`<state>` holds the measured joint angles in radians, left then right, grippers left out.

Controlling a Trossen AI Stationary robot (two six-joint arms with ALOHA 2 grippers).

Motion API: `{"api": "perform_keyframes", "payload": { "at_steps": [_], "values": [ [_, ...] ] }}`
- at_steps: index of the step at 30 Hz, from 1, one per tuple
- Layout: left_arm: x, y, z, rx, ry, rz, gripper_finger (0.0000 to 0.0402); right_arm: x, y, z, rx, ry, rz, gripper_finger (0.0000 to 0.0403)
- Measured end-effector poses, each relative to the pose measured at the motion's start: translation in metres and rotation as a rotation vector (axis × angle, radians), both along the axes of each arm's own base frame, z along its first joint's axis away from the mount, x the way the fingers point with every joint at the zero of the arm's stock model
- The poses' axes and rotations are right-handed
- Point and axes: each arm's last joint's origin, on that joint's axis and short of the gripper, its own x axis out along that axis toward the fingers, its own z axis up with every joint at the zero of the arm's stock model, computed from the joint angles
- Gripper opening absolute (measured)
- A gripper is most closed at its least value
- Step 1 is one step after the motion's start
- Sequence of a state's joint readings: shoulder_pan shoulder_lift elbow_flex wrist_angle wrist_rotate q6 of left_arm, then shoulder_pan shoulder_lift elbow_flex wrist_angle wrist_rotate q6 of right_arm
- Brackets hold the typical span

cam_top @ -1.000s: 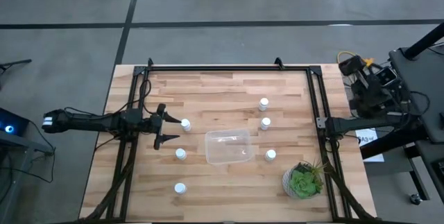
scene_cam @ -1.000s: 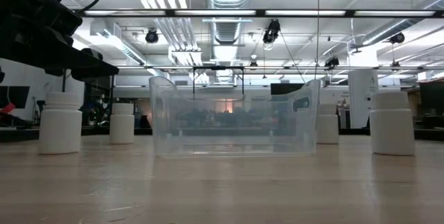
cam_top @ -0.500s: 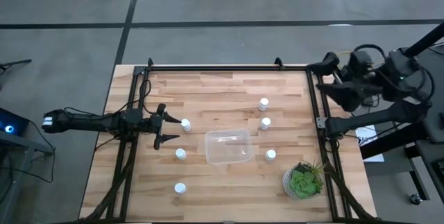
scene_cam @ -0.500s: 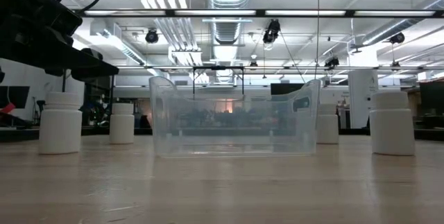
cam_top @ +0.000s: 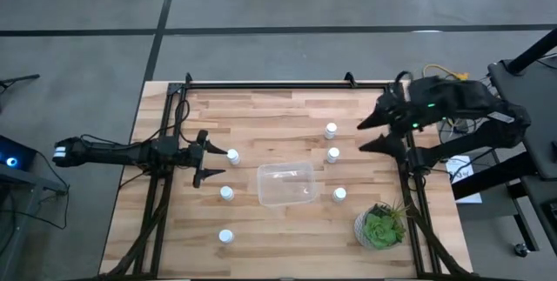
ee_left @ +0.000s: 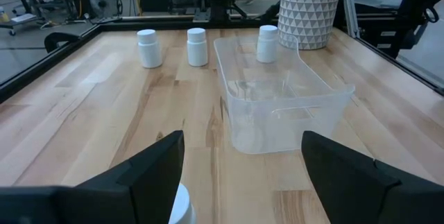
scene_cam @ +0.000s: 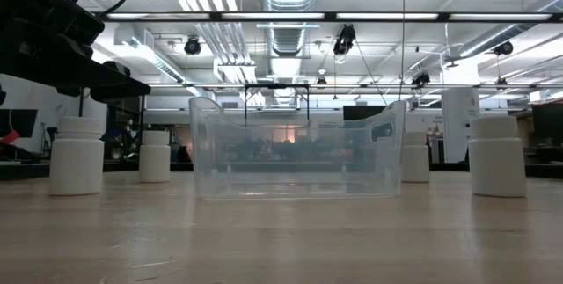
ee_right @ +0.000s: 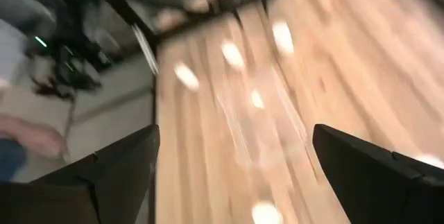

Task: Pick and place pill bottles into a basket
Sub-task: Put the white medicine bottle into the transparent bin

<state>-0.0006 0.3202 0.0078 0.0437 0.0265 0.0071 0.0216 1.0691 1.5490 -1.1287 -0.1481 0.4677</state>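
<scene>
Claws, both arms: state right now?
Left claw: open, holding nothing, a pill bottle just past its fingers at the table's left.
Right claw: open, empty, over the table's right edge.

The left arm lies stretched low across the left side of the bench, reaching toward the middle. Its left claw (cam_top: 211,153) is spread wide, one finger toward the far side and one toward the near side, and the left wrist view shows both dark fingers (ee_left: 149,172) well apart. The right arm reaches in over the far right edge of the bench, and its right claw (cam_top: 374,134) is also spread wide, fingers pointing left.
</scene>
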Motion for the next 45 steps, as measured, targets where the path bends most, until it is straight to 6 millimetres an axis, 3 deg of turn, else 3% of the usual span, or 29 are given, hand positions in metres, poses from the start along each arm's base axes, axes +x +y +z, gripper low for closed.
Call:
{"api": "perform_keyframes", "payload": {
  "at_steps": [9, 14, 22, 29, 45],
  "values": [
    [0.000, 0.000, 0.000, 0.000, 0.000, 0.000, 0.0274, 0.029, 0.002, -0.043, -0.053, 0.380, 0.056, 0.0368],
    [0.000, 0.000, 0.000, 0.000, -0.001, 0.000, 0.0274, 0.042, 0.013, -0.060, -0.112, 0.443, 0.165, 0.0368],
    [0.000, 0.000, 0.000, 0.000, 0.000, 0.000, 0.0274, 0.047, 0.039, -0.094, -0.301, 0.541, 0.252, 0.0368],
    [0.000, 0.000, 0.000, 0.000, 0.000, 0.000, 0.0274, 0.054, 0.052, -0.123, -0.309, 0.526, 0.301, 0.0368],
    [0.000, 0.000, 0.000, 0.000, 0.000, 0.000, 0.0274, 0.054, 0.052, -0.131, -0.297, 0.539, 0.283, 0.0368]
  ]
}}
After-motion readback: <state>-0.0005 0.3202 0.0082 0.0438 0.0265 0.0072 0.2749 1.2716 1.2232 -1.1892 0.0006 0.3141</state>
